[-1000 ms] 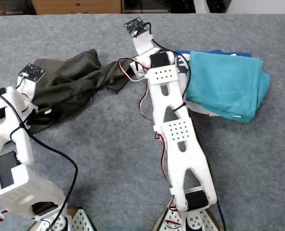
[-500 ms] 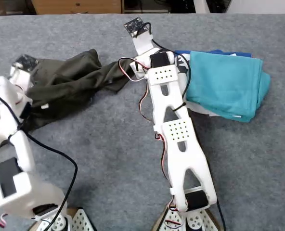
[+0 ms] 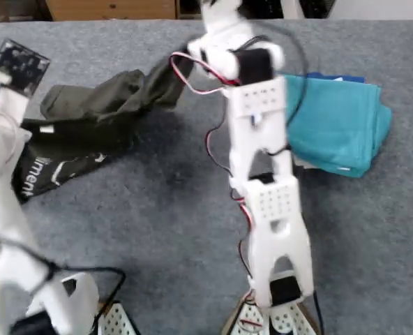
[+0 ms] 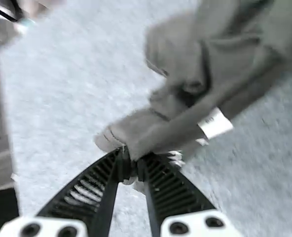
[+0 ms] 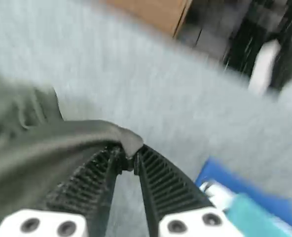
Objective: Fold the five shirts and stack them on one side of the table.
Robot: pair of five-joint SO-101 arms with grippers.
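Both arms hold the dark olive shirt [image 3: 88, 118], which sits at the far left of the grey table [image 3: 158, 230], partly raised off it so that printed lettering shows underneath. The left gripper [image 4: 131, 162] is pinched tight on a bunched edge of the cloth near a white label, and the right gripper [image 5: 132, 158] is clamped on another edge toward the far side of the table. A folded teal shirt [image 3: 335, 122] lies on the right side on top of a blue one [image 3: 332, 75], well apart from the olive shirt. This looks like the spreading step before a fold. The next move likely calls for both arms to travel together, keeping the fabric taut, and lay it flat before either one lets go.
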